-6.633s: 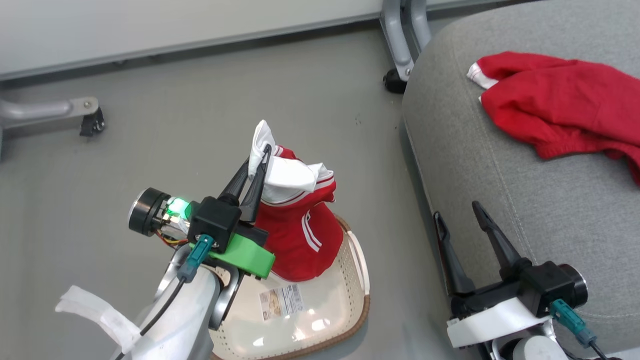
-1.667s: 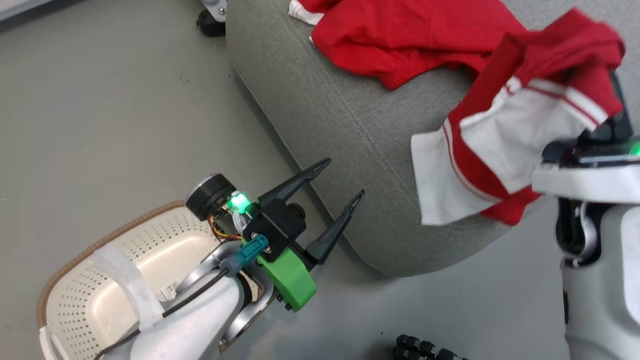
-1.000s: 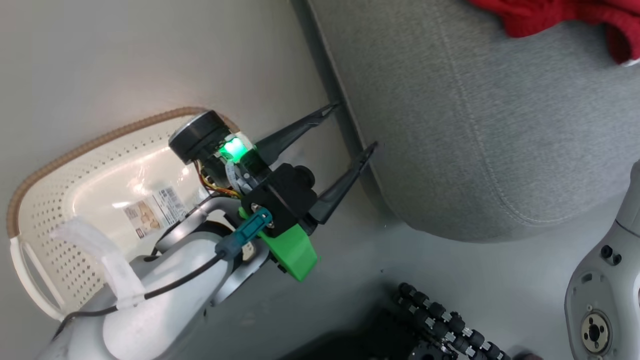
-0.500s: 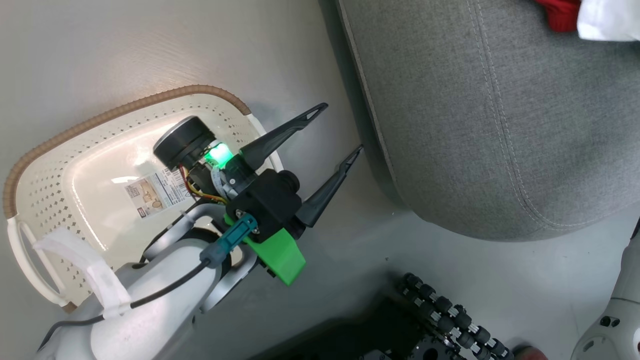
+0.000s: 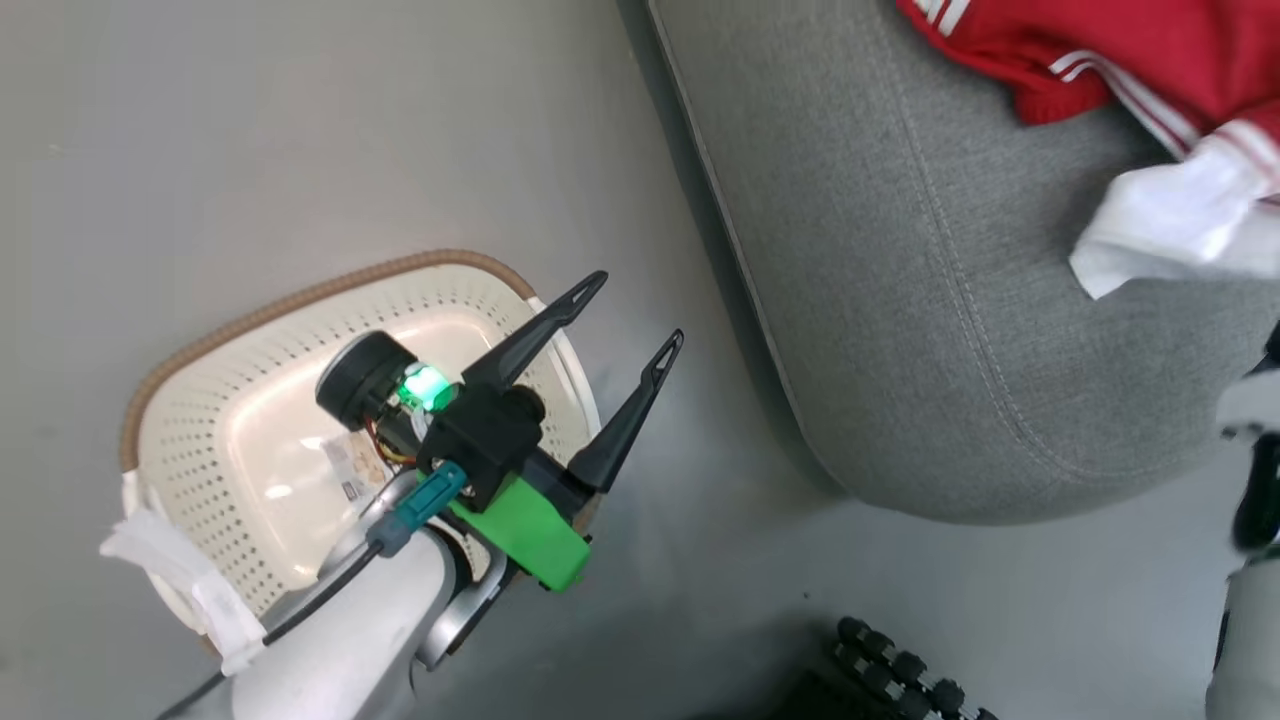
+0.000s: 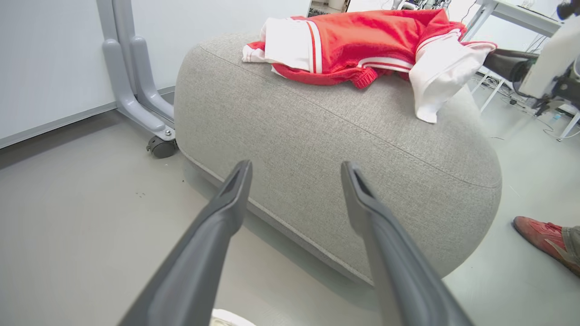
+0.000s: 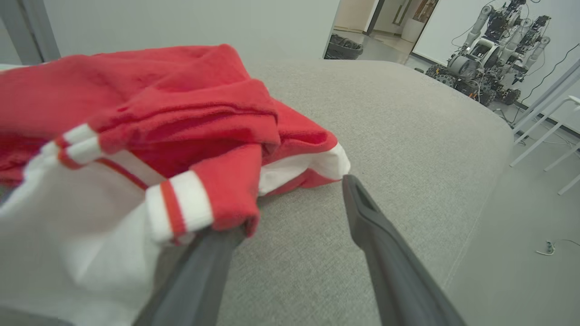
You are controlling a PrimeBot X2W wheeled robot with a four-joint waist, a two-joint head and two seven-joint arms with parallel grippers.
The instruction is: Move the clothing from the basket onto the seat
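Fingers of the left gripper (image 5: pixel 633 315) stand wide apart and hold nothing. Just under and behind its wrist sits the cream perforated plastic basket with the brown woven-look rim (image 5: pixel 300 293) on the grey floor (image 5: pixel 250 120). A part of the label on the bottom of the basket is visible beside the wrist. In front of the fingertips, near but not touching, rises the rounded side of the large grey woven-fabric seat cushion (image 6: pixel 317 136).

The right gripper (image 7: pixel 286 204) has its fingers apart too and clamps nothing. It is low over the top of the seat. A striped sleeve of the soft red clothing with white trim (image 7: pixel 181 131) drapes over the tip of one finger, and the other finger is bare, with its tip just beside a white hem. The clothing lies as a heap on the seat, ahead of this gripper, and one white part stops short of the rounded edge. Beyond the seat, at the right in the left wrist view, a person's red shoe (image 6: pixel 541 235) rests on the floor.
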